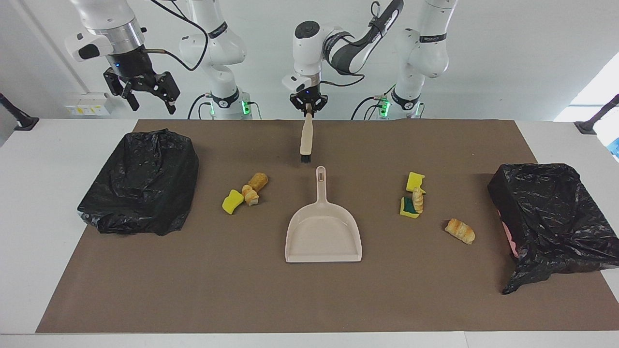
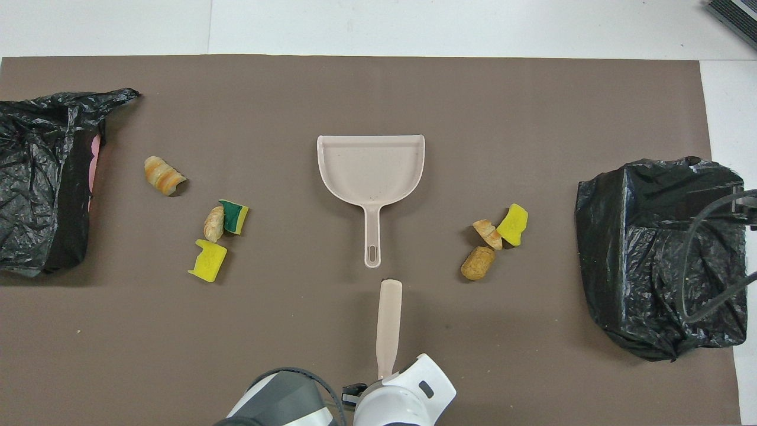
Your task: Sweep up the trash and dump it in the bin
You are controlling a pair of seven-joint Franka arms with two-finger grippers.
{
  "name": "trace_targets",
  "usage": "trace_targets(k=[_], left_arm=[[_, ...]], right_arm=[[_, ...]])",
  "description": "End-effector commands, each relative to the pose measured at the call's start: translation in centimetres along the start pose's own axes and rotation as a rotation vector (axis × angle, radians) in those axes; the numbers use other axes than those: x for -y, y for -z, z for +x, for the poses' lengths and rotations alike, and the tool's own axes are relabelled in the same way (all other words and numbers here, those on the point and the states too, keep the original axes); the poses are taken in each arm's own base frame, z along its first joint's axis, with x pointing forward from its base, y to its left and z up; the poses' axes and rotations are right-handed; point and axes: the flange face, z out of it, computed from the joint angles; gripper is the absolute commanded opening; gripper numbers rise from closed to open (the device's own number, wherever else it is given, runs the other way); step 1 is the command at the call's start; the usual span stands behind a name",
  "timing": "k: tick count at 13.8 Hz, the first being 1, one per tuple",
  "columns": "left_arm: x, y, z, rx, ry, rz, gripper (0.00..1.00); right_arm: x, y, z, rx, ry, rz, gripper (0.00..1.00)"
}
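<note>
Two black-bagged bins point(image 1: 140, 181) on brown mat point(image 1: 309, 299), white table point(image 1: 29, 217), white wall point(image 1: 508, 58)

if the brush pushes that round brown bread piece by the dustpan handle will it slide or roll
The round brown bread piece looks stubby and cylindrical, so it probably rolls or pivots rather than slides straight. It touches another bread piece, so that would likely get nudged too. It seems light enough for the brush.

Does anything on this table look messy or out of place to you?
Yes. Yellow sponge chunks and bread pieces lie scattered on the brown mat in two groups, one toward the right arm's end, one toward the left arm's end, plus a stray pastry. The black-bagged bin beside it sags lopsidedly, with pink showing under the bag.
</note>
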Motion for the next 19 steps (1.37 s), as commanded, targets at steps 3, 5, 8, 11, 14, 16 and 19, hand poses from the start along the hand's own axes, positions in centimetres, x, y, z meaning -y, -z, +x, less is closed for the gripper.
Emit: trace_targets(k=[3, 5, 8, 11, 14, 16, 19], left_arm=[[4.9, 4.9, 4.0, -0.025, 0.048, -0.035, 0.00], [7.8, 4.8, 6.9, -0.023, 0.073, -0.031, 0.00], [14.3, 4.7, 11.0, -0.007, 0.054, -0.001, 0.00], [22.3, 4.2, 16.1, -0.028, 0.065, 0.055, 0.00], [30.3, 4.2, 19.7, -0.038, 0.038, 0.054, 0.00], [35.3, 4.6, 21.8, -0.065, 0.013, 0.073, 0.00], [42.3, 5.8, 24.5, -0.099, -0.043, 0.096, 0.00]], right_arm=[[-0.2, 0.0, -0.4, 0.006, 0.024, 0.011, 1.00], [1.1, 0.0, -0.8, 0.009, 0.049, 0.014, 1.00], [2.8, -3.0, -0.3, 0.039, 0.071, 0.017, 1.00], [7.2, -6.3, 1.6, 0.011, 0.105, 0.028, 1.00], [14.6, -10.4, 2.5, 0.014, 0.048, 0.035, 1.00], [20.0, -13.7, 2.6, -0.001, 0.003, 0.048, 1.00], [27.9, -18.8, 2.0, -0.023, -0.031, 0.076, 1.00]])
